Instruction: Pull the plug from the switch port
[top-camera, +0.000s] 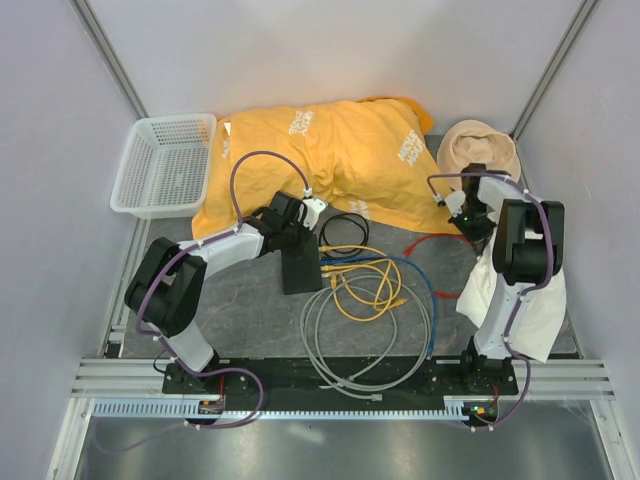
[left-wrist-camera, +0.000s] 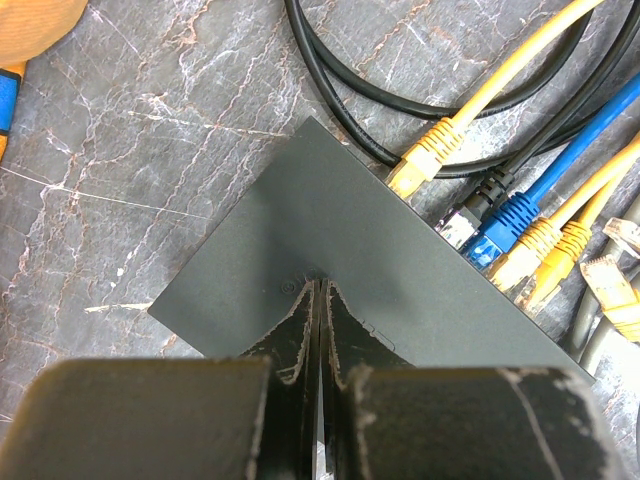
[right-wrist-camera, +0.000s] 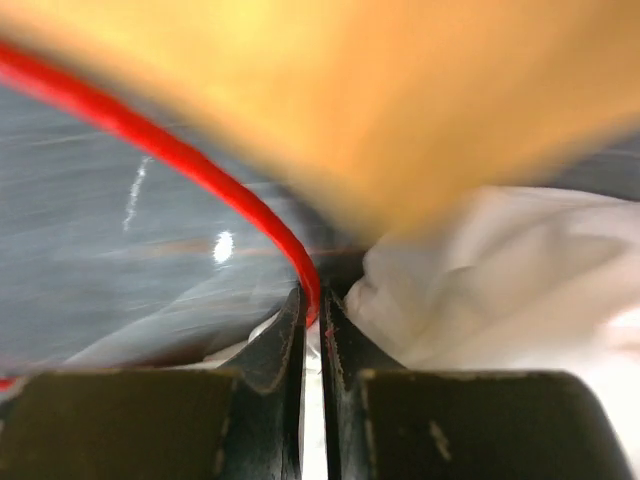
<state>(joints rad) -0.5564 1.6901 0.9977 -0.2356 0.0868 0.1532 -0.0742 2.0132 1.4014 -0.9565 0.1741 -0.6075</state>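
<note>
The left claw (left-wrist-camera: 318, 292) is pressed shut with nothing between its fingers, its tips resting on the flat top of the black switch (left-wrist-camera: 330, 235). The right claw (right-wrist-camera: 312, 300) is closed to a sliver on a red cable (right-wrist-camera: 180, 160), beside white cloth (right-wrist-camera: 480, 280). The switch, a plain matte slab, lies flat on the marbled bench (left-wrist-camera: 150, 130) at its middle, its long axis running diagonally in the left wrist view. Its port edge faces upper right, where a yellow plug (left-wrist-camera: 418, 160), a blue plug (left-wrist-camera: 508, 222) and others sit in a row.
</note>
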